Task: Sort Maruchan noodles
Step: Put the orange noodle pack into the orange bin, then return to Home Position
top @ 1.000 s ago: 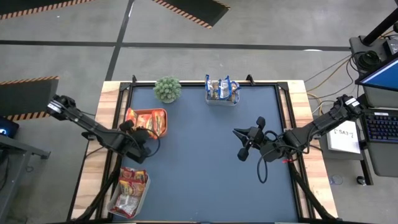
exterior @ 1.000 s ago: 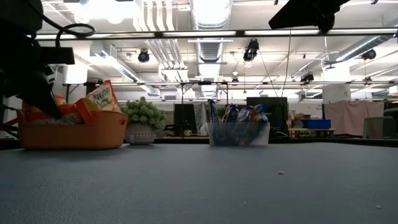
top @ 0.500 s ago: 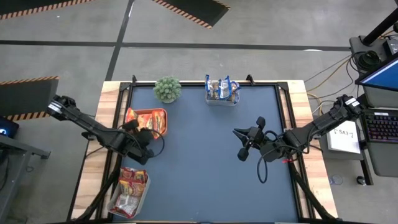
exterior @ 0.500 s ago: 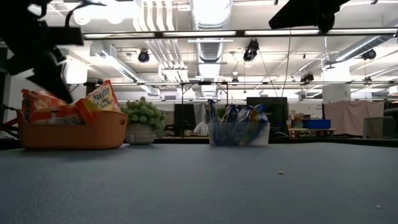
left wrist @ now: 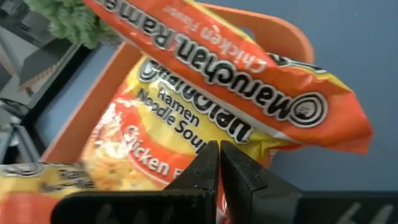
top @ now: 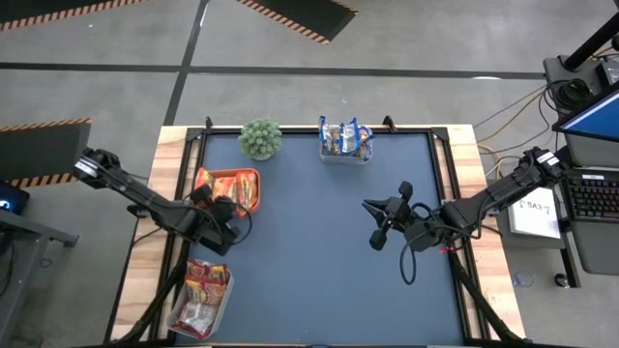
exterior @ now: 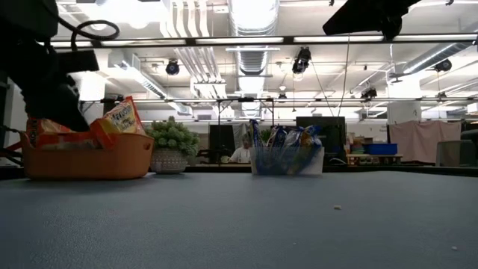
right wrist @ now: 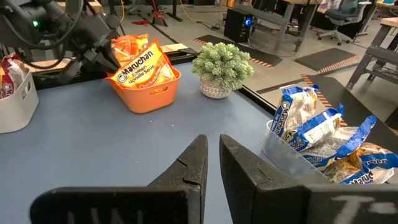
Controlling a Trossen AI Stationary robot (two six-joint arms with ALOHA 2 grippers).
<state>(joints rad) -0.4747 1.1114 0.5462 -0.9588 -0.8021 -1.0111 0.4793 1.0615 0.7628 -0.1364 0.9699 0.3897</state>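
Orange-yellow Maruchan packets (left wrist: pixel 186 118) lie piled in the orange tray (top: pixel 253 175), and one (left wrist: pixel 249 93) lies slanted across the top. My left gripper (left wrist: pixel 217 152) is shut and hangs over the tray's near end (top: pixel 221 205), fingers pointing down at the packets. Blue-and-yellow packets (right wrist: pixel 323 140) stand in a clear tub (top: pixel 345 140) at the far edge. Dark red packets (top: pixel 201 290) fill a white tub at the near left corner. My right gripper (top: pixel 370 224) is shut and hovers above the table's middle right, holding nothing. My left gripper points its shut fingers (left wrist: pixel 205 165) down from above at an orange-yellow packet (left wrist: pixel 155 149) in the tray. I cannot tell whether the tips touch it.
A small potted plant (top: pixel 260 138) stands at the far edge between the orange tray and the blue-packet tub. The blue mat (top: pixel 309 280) spreads between the two arms. Wooden borders (top: pixel 140 271) flank it left and right. A person sits far off in the room (exterior: pixel 240 152).
My left gripper rose a little above the orange tray, uncovering a packet at the tray's end, then sank back slightly. The right arm kept still.
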